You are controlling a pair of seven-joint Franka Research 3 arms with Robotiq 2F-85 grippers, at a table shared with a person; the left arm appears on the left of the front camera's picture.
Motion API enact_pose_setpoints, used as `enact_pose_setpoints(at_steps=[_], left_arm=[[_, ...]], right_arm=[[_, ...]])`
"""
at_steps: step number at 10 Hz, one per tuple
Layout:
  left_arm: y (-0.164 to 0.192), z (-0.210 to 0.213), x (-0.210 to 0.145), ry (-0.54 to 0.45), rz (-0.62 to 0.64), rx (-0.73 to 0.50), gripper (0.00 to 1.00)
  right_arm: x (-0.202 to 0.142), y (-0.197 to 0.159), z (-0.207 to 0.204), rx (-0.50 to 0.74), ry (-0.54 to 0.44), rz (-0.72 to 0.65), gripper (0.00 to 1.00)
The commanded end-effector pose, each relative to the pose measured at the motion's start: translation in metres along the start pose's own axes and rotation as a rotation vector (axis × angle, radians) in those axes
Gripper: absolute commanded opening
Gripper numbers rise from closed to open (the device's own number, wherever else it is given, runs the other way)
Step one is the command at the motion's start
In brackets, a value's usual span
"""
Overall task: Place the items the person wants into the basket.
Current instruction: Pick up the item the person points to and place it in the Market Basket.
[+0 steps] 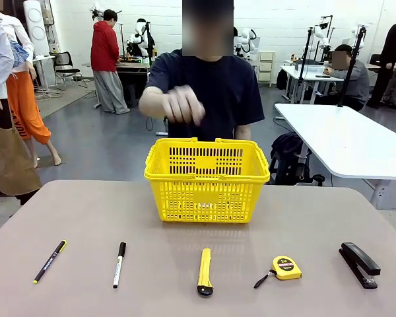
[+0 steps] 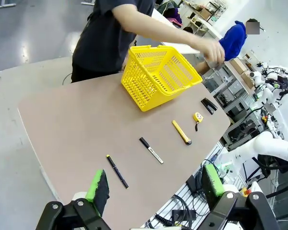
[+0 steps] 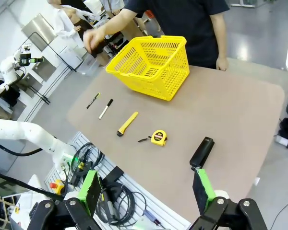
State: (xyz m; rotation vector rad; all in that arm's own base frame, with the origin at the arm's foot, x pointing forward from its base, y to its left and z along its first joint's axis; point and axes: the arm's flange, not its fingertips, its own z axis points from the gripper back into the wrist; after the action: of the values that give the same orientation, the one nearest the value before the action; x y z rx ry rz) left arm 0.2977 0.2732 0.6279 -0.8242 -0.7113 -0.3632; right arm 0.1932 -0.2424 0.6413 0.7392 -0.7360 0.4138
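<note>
Front view first: the basket (image 1: pixel 206 191) is bright yellow with slotted sides and its handles down on the rim. It sits at the far middle of the table (image 1: pixel 72 218), right in front of the person. Along my edge there's a row, all apart: two pens (image 1: pixel 50 261), the yellow-and-black knife (image 1: pixel 204 271), the small yellow tape (image 1: pixel 286 267) with its black strap, then the black stapler (image 1: pixel 360 264). The person's hand (image 1: pixel 183 105) is up above the basket but blurred, so I can't tell what it's doing.

Left wrist: my left gripper (image 2: pixel 155 182) is spread wide, with nothing between the green pads. The row runs off diagonally toward the far corner. The stapler is tiny out there and hard to make out. The person's arm reaches across over the basket.

Right wrist: my right gripper (image 3: pixel 146 190) is wide apart too, holding nothing. Here the stapler is nearest, just a plain black bar from above. The tape's print is too small to read. This angle also catches the person's other hand (image 3: pixel 222 63) at the table edge beside the basket. The frame cuts the person off at the shoulders.
</note>
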Motion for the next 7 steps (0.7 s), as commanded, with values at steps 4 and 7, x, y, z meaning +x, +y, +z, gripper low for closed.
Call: enact_pose_setpoints(at_steps=[4,7], left_arm=[[0.0,0.003,0.001,-0.012,-0.005,-0.005,1.0],[-0.06,0.004,0.017,0.055,-0.111,0.141,1.0]], right_arm=[[-0.001,-0.001,0.002,0.019,-0.013,0.017,1.0],[-0.001,-0.001,0.002,0.019,-0.013,0.017,1.0]])
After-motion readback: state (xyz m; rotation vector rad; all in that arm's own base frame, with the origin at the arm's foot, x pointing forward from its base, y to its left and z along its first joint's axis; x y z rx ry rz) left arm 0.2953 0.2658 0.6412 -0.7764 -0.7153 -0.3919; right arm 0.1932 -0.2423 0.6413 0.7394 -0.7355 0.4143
